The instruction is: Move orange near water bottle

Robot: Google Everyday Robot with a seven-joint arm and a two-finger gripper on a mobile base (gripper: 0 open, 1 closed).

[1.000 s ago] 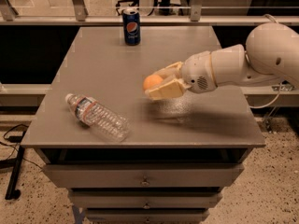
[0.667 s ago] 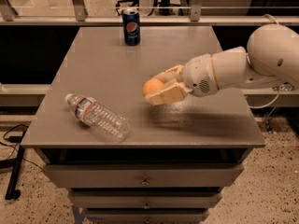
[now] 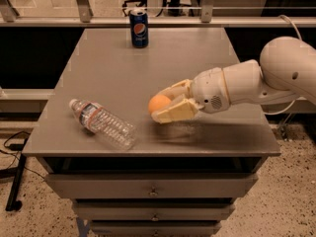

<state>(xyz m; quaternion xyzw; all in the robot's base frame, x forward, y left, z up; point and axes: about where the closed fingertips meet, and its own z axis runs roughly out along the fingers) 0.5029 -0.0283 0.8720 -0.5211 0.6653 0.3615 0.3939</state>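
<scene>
The orange (image 3: 159,104) is held between the cream fingers of my gripper (image 3: 167,104), a little above the grey table top, right of centre. The gripper is shut on it; the white arm reaches in from the right. The water bottle (image 3: 102,124) lies on its side near the table's front left edge, its white cap pointing to the back left and its red-and-blue label band near the neck. The orange is a short gap to the right of the bottle's base.
A blue Pepsi can (image 3: 139,28) stands upright at the back of the grey table (image 3: 123,73). Drawers run below the front edge (image 3: 150,191). A railing and glass stand behind the table. A cable lies on the floor at the left.
My gripper has carried the orange a little to the left and toward the table's front, closer to the water bottle. The bottle and the can have not moved.
</scene>
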